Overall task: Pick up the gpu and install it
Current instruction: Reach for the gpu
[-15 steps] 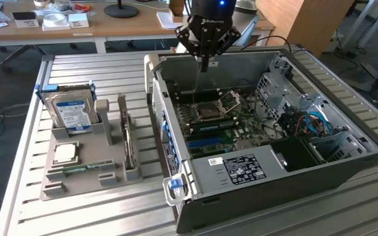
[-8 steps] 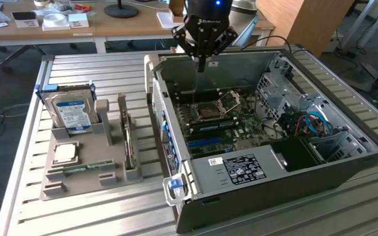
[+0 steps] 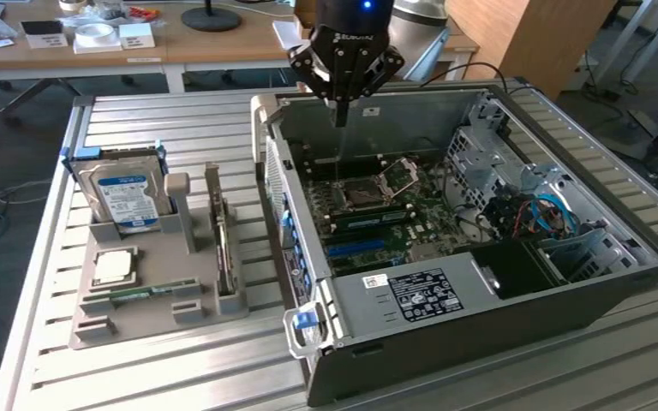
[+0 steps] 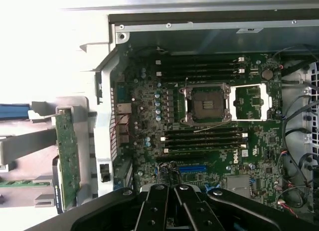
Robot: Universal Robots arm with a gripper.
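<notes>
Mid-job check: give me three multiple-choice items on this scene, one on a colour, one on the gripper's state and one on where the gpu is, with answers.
1. What colour is the label on the hard drive?
A. Blue
B. Red
C. Yellow

2. How is the gripper?
A. Open wide
B. Shut on the hard drive
C. Shut and empty, above the open computer case

3. Where is the gpu?
A. Lying flat on the hard drive
B. Standing edge-on in the grey holder, beside the computer case
C. Inside the computer case

Answers: 1 A, the drive's face shows blue. 2 C, its fingers meet in a point with nothing between them. 3 B, the card stands as a slim strip in the holder's slot.
</notes>
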